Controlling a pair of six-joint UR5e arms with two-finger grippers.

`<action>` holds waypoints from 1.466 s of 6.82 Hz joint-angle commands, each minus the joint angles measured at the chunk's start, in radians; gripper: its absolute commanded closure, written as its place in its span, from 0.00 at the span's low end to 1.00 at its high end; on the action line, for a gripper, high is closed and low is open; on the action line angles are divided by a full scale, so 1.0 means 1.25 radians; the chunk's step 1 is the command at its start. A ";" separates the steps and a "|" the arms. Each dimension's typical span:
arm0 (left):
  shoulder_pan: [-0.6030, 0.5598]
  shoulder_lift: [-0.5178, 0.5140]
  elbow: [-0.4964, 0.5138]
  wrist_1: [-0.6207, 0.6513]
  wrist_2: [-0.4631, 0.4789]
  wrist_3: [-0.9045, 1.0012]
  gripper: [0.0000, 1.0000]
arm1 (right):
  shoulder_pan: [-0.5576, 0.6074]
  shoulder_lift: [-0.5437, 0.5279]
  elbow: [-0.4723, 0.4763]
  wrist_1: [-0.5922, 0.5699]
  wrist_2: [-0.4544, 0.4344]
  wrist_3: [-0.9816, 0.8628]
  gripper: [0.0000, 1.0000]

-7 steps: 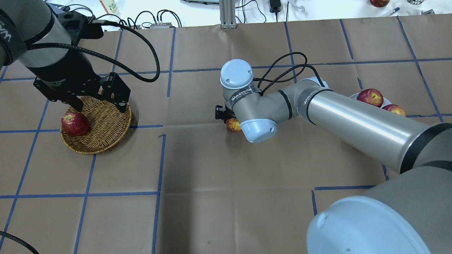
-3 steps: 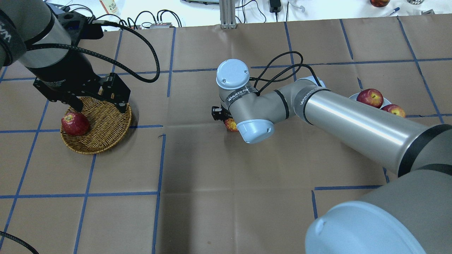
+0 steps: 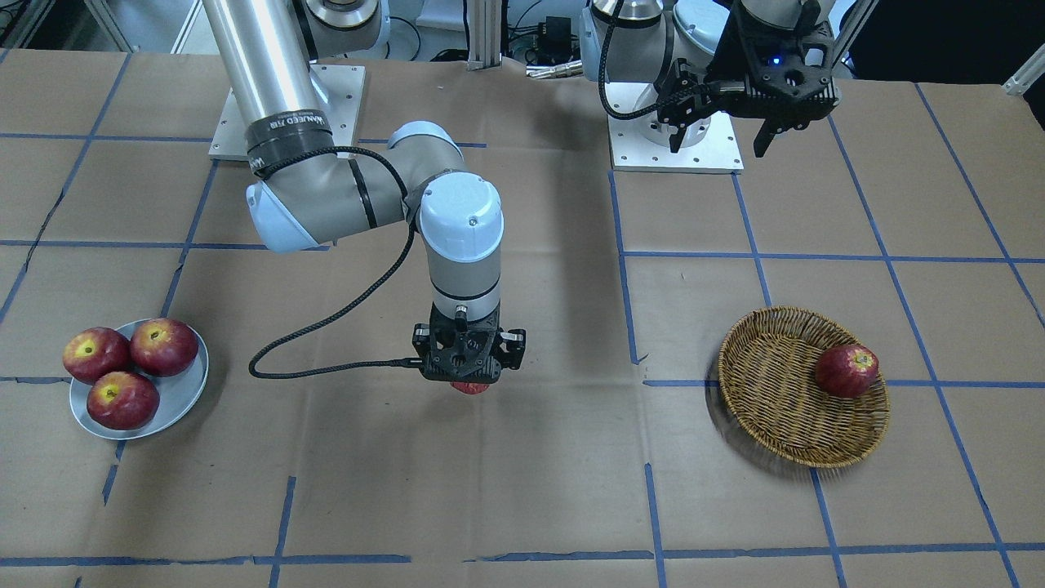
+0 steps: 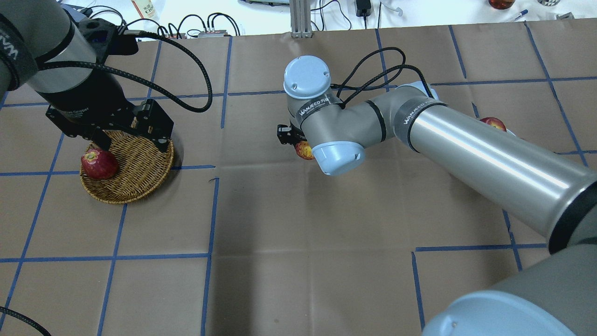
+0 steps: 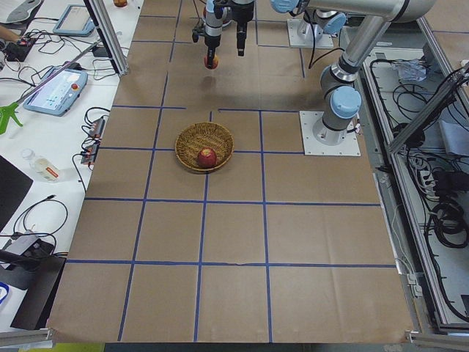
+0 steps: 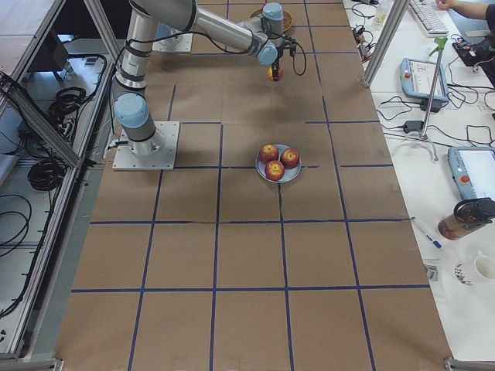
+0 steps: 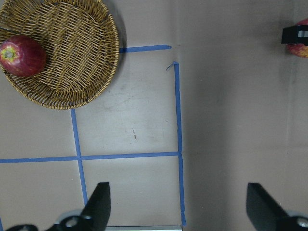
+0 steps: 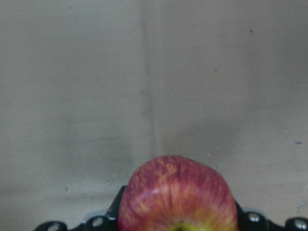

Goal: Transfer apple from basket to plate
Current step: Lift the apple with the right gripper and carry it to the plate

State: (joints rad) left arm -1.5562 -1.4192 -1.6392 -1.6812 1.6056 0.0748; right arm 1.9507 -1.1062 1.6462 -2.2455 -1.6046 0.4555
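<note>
Red skin streaked with yellow fills the right wrist view: the apple [image 8: 177, 192] is pinched between the fingers of the right gripper [image 3: 468, 377], with only brown paper [image 3: 555, 474] beneath them. Compared with one second ago in the overhead view, this gripper and its load have been shifted a little further from the robot. The forearm now hides most of the plate there, so a lift is judged to have been made. A soft shadow is seen on the paper beyond the fruit, which supports this. For the task it means the apple has already been picked up off the paper and only the carry and the release remain.

The plate [image 3: 196, 388] lies well off to one side of these fingers, and three other apples [image 3: 122, 398] are already packed on it (little free room is left, so the placing must be careful).

Farther away, the left gripper [image 3: 718, 143] is held almost where it was. Its fingers [image 7: 98, 204] are spread wide and hold nothing. The basket [image 3: 775, 408] with one darker apple [image 3: 847, 370] lies below and ahead of them.

On the right arm, "WANJEED" [image 4: 319, 111] can be read on the black bands. The small white print on the left gripper body is too small to be read.
</note>
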 commanded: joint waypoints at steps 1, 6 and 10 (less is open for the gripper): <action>-0.007 0.001 -0.010 0.000 0.000 -0.001 0.01 | -0.046 -0.117 -0.016 0.150 -0.006 -0.077 0.61; -0.007 0.000 -0.012 0.000 -0.002 -0.001 0.01 | -0.474 -0.283 0.098 0.238 0.004 -0.619 0.61; -0.007 0.001 -0.012 0.001 -0.001 0.000 0.01 | -0.598 -0.220 0.127 0.192 0.001 -0.775 0.61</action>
State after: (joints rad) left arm -1.5647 -1.4187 -1.6536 -1.6798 1.6041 0.0740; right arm 1.2168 -1.4184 1.7861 -1.9678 -1.6006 -0.4893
